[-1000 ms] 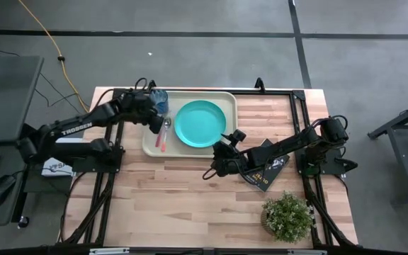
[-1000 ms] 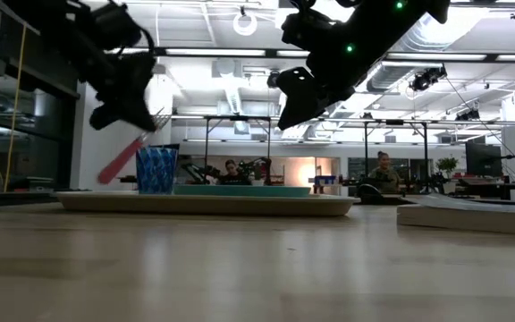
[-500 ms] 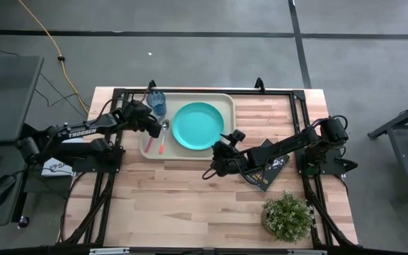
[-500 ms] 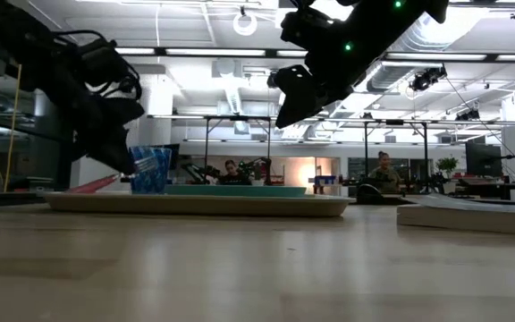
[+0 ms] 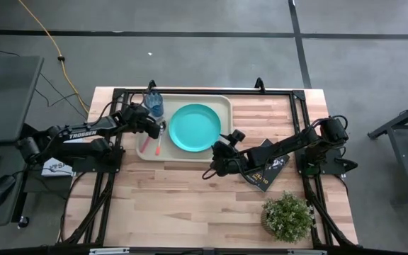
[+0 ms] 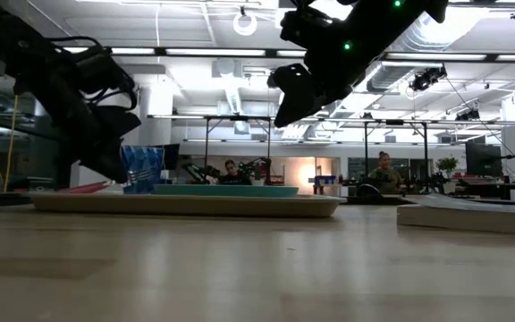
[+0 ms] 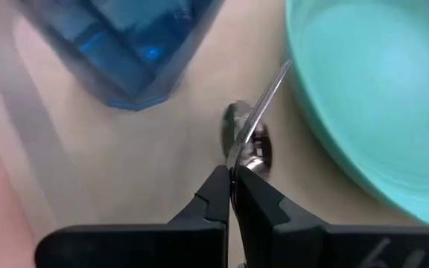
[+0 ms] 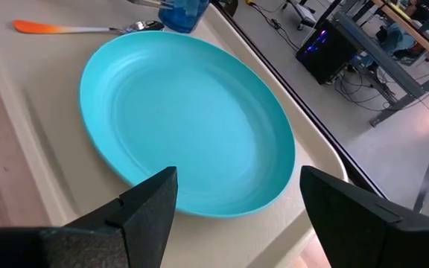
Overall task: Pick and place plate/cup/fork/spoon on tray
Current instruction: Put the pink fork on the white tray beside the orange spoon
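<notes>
Nearly done, I'd say: the plate (image 5: pixel 194 127), cup (image 5: pixel 155 105) and spoon (image 5: pixel 160 138) sit on the tray (image 5: pixel 222 103). Left end effector (image 7: pixel 232 176), at the plate's nine o'clock, pinches the fork (image 7: pixel 258 119) low over it. Right end effector (image 8: pixel 233 195) hovers wide at five o'clock.

Left tool (image 7: pixel 232 195) pinched closed, held low; right tool (image 8: pixel 233 205) spread wide, raised

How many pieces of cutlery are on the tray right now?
2. The spoon lies on the tray between the cup and the plate. The fork sits beside it, its neck pinched in the left gripper.
</notes>
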Available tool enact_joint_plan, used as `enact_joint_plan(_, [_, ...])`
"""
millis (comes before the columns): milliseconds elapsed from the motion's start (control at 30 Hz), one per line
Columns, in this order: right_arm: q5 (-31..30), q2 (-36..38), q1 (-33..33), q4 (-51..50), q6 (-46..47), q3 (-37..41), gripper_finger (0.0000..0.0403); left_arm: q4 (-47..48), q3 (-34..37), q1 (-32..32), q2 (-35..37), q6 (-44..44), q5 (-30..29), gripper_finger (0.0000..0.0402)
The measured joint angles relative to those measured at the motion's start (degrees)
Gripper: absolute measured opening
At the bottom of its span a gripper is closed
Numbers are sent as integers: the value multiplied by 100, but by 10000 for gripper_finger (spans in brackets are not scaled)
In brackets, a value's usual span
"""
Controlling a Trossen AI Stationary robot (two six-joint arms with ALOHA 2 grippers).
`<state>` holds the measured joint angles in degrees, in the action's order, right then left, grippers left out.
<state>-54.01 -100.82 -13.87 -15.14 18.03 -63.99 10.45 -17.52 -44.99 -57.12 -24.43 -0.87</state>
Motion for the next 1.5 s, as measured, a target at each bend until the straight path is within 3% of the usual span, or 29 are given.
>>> enact_joint_plan(267, [60, 0, 0, 17, 10, 0, 275, 186, 0, 0, 0, 77, -328, 13])
enact_joint_plan(700, [69, 0, 0, 22, 13, 0, 275, 192, -2, 2, -166, 368, -745, 72])
enact_joint_plan(967, [69, 0, 0, 24, 13, 0, 275, 813, -875, 4, 277, 662, -729, 87])
enact_joint_plan(1067, [69, 0, 0, 24, 13, 0, 275, 997, -964, 56, 361, 620, -662, 77])
enact_joint_plan(1233, [199, 0, -2, 29, 13, 0, 275, 1011, -585, 370, 247, 645, -625, 9])
enact_joint_plan(1500, [198, 0, -2, 66, 10, 0, 275, 46, 105, 953, 221, 351, -563, 1])
